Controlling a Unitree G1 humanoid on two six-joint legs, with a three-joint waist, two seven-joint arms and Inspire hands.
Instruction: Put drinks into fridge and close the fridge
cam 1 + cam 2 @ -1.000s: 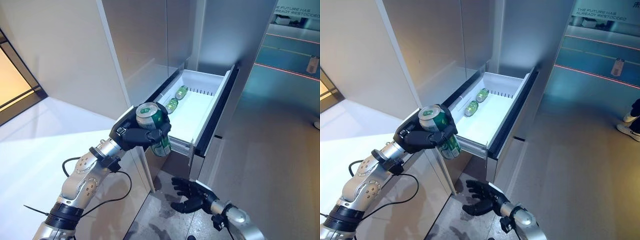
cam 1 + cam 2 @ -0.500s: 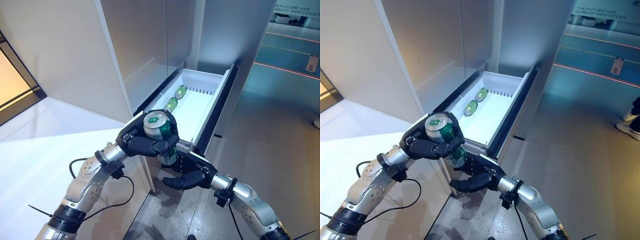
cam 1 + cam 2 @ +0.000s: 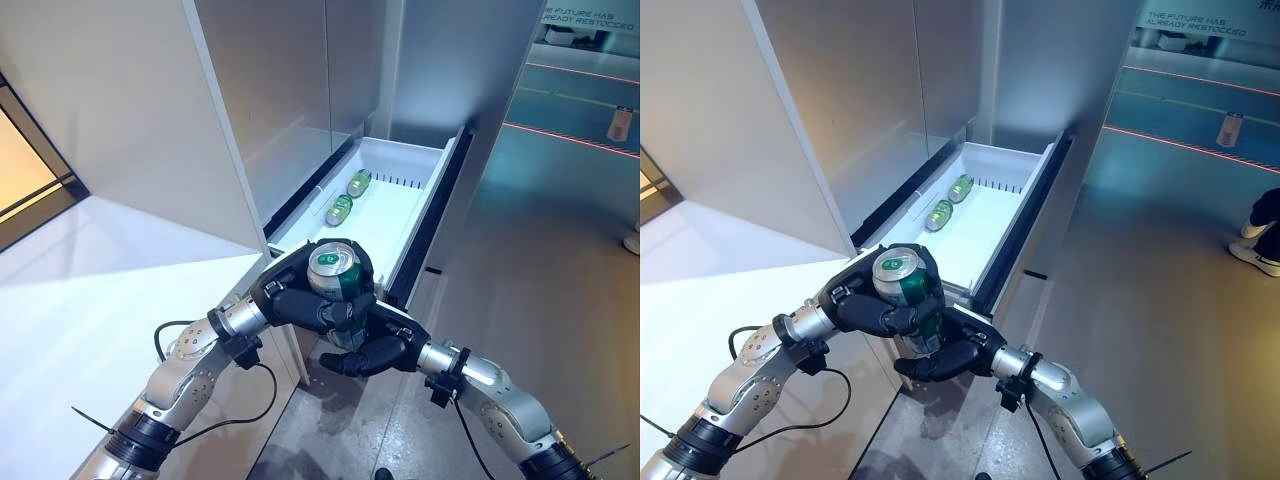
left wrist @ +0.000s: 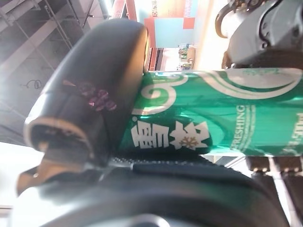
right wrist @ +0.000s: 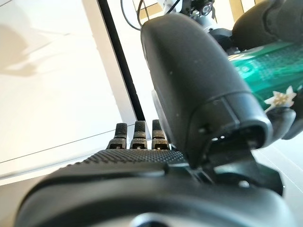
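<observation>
My left hand (image 3: 298, 302) is shut on a green can (image 3: 334, 268), upright, in front of the near end of the open white fridge drawer (image 3: 432, 162). In the left wrist view its thumb (image 4: 94, 90) presses the can (image 4: 222, 113). My right hand (image 3: 378, 347) is open just below the can, fingers spread under its bottom; whether it touches I cannot tell. Its thumb (image 5: 189, 80) stands beside the can (image 5: 265, 64) in the right wrist view. Green cans (image 3: 340, 210) lie on their sides at the drawer's left wall.
The drawer's dark front panel (image 3: 432, 230) juts over the grey floor (image 3: 540, 270). A white counter (image 3: 80, 290) lies to the left. The tall steel fridge doors (image 3: 285, 90) stand above the drawer. A person's shoe (image 3: 1252, 228) shows at far right.
My right hand has risen from below counter height to just under the can. My left hand has carried the can to the right and slightly lower, toward the drawer's near end.
</observation>
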